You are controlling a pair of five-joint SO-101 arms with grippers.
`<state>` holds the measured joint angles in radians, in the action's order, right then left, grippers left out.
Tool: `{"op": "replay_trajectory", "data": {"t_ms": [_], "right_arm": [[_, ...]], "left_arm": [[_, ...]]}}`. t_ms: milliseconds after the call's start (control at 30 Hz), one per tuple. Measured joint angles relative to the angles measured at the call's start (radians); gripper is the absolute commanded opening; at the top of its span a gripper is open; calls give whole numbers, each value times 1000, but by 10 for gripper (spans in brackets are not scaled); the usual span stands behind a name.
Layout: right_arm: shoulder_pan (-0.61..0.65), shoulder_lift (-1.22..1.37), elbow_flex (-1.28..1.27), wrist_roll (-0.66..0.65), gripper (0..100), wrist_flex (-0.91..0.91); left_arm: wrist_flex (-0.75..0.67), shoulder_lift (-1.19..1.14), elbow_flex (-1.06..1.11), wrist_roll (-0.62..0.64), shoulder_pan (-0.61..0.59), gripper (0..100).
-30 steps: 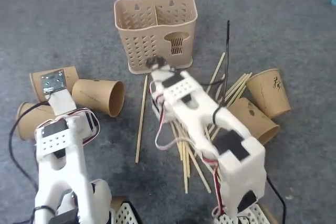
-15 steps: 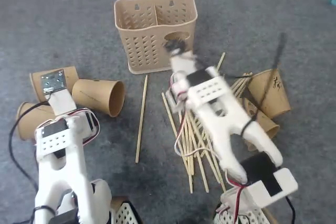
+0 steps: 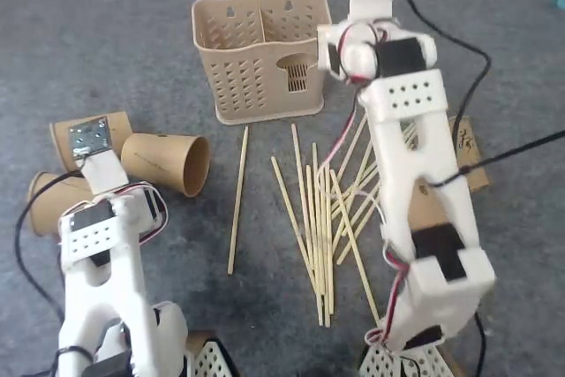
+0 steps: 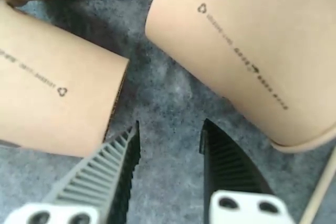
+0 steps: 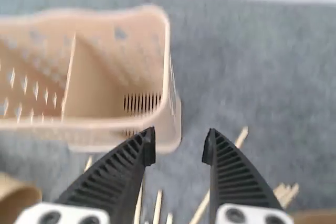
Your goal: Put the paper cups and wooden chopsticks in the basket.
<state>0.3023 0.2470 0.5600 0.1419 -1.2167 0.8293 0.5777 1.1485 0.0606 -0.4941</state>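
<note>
Far left on the grey carpet-like surface [image 3: 494, 59], three brown paper cups [image 3: 168, 162] are lying on their sides, bunched close together. The white left arm [image 3: 101, 262] sits right over them. Its end effector [image 4: 170, 127] has the two fingers spread apart with nothing between them. It hangs over the bare strip of carpet between two of the cups, close to both but touching neither as far as I can see.

Next over, at the back, the tan perforated plastic basket [image 3: 260, 50] stands upright, with a divider splitting it into two compartments. One lone wooden chopstick [image 3: 237, 200] lies on the surface just in front of it, pointing roughly at it. Right of that, the other wooden chopsticks [image 3: 320, 236] are spread in a loose fan, a few running under the white right arm [image 3: 415, 156].

That arm stretches toward the back, past the basket's right side. Its end effector [image 5: 180, 131] is up off the surface just beside the basket's right corner, black fingers apart and gripping nothing.

Far right, a bit of another paper cup [image 3: 466, 143] peeks out from behind the arm. It's mostly hidden, so I can't tell how many are back there.
</note>
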Motion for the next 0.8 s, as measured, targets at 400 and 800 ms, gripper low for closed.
{"op": "replay_trajectory", "data": {"t_ms": [400,800], "right_arm": [[-29,489,669,3,151,-68],[-3,551,875,3,151,-245]], "left_arm": [[-8,0,0,0,0,181],[-23,0,0,0,0,181]]}}
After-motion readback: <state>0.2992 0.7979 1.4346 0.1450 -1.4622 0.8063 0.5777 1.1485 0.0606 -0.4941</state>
